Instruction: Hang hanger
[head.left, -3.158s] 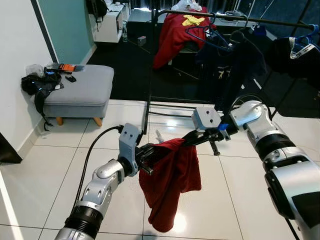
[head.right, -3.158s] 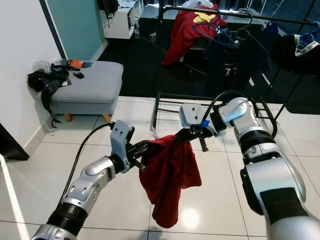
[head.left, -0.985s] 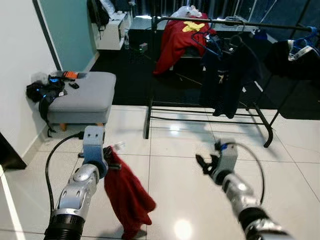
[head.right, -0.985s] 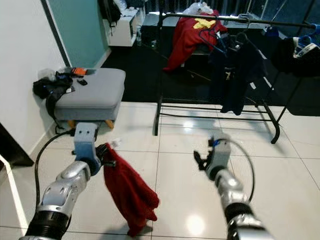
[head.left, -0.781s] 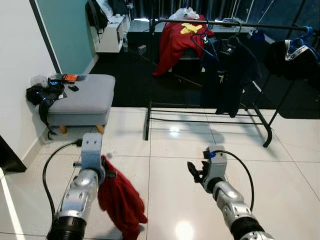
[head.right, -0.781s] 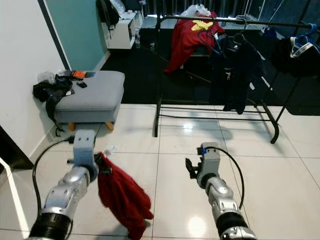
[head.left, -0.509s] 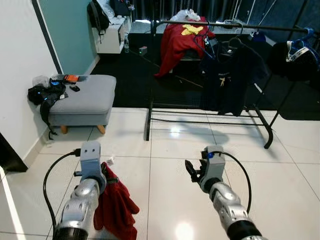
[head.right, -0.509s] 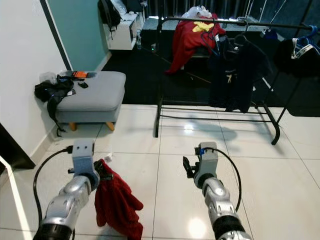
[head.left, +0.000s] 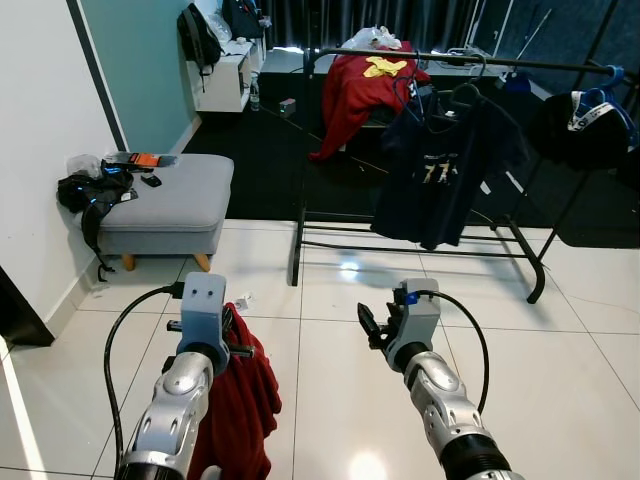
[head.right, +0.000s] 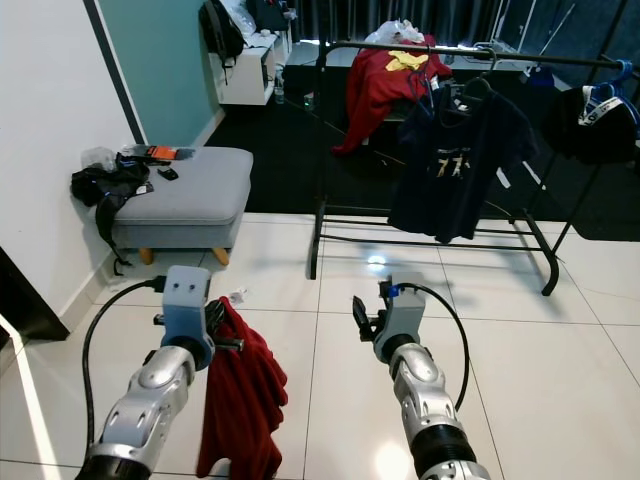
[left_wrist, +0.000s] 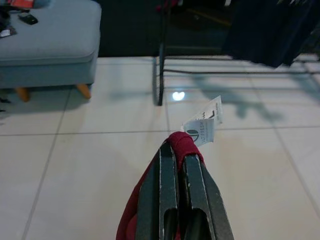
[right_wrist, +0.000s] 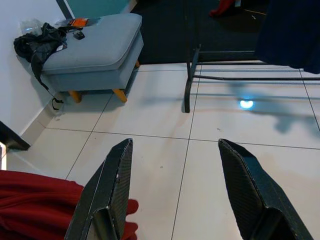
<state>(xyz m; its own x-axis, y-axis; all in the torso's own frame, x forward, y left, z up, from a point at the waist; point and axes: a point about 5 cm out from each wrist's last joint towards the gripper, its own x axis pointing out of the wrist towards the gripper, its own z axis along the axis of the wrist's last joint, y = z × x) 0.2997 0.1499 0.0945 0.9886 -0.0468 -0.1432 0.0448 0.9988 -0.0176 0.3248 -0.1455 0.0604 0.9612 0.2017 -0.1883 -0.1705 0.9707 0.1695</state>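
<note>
L end effector (left_wrist: 179, 170) pinching red garment (head.left: 240, 400)

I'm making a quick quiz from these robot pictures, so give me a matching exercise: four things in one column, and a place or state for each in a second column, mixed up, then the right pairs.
Things
1. red garment
2. right gripper
3. navy T-shirt
4. black bag

Places or states
A. hanging from the clothes rail
B. fingers apart, holding nothing
C. lying on the grey footstool, at its wall-side end
D. pinched in the left gripper, hanging down toward the floor

Pairs: 1-D, 2-B, 3-A, 4-C
</note>
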